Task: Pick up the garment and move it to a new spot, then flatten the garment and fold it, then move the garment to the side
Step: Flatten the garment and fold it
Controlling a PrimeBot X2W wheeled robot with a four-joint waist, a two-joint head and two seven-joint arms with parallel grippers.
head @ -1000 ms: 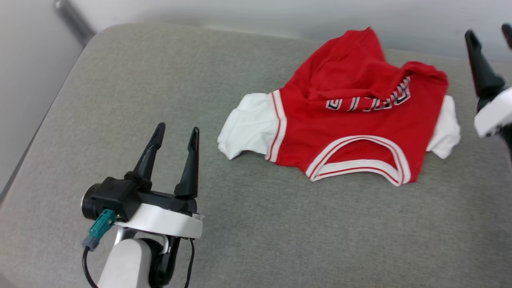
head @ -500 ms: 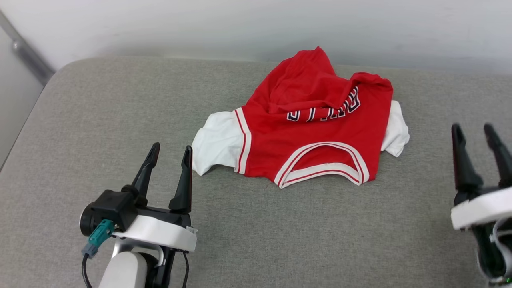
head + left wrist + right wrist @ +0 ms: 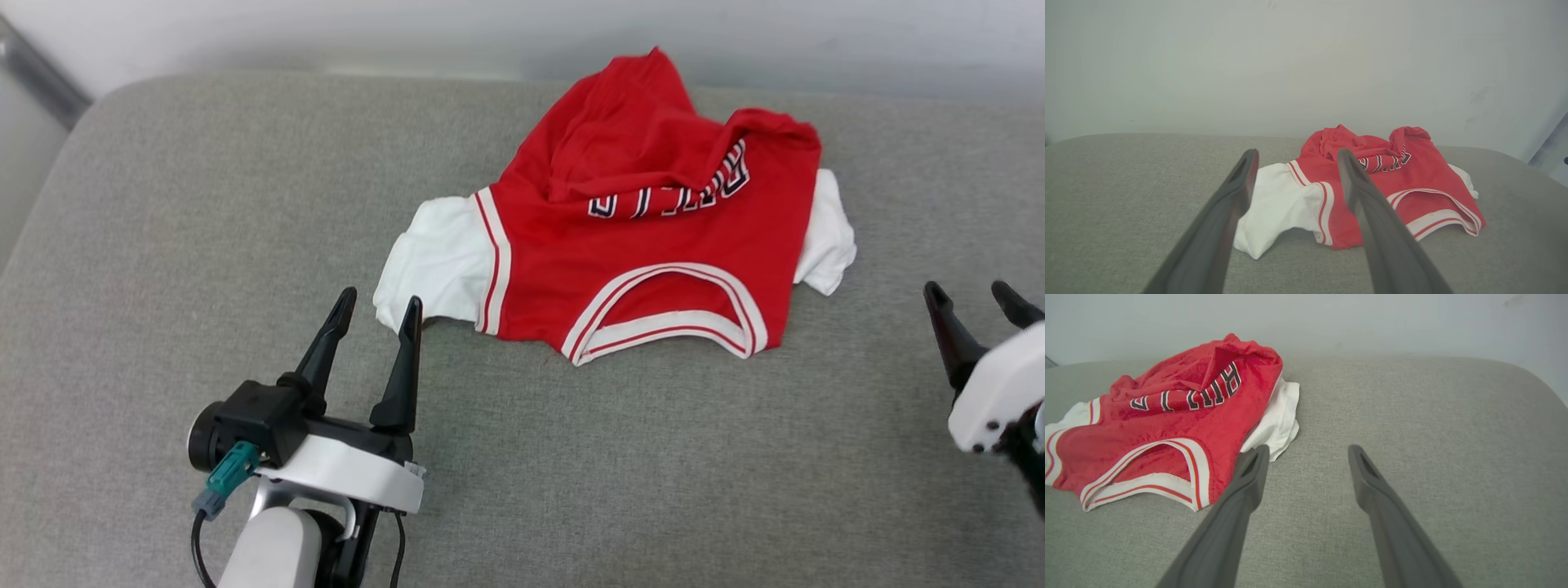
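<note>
**Claws spread wide and empty, garment lying on the cushion**

On my head view the left claw (image 3: pixel 381 296) sits at the lower left. Its two dark fingers are parted wide with nothing between them, and the tips are just beside one white sleeve (image 3: pixel 433 261) of the garment (image 3: pixel 653 237). The nearer tip does not touch the cloth. On the left wrist view that sleeve shows in the gap between the fingers.

The right claw (image 3: pixel 966 287) comes in at the right edge below the middle. It is also spread and empty, near the other sleeve but apart from it.

I see the garment crumpled in the upper middle of the frame on the grey cushion (image 3: pixel 571 457). Its striped neckline (image 3: pixel 669 318) faces the bottom edge. The red body is bunched over itself, so the lettering (image 3: pixel 669 196) is partly folded under.
</note>
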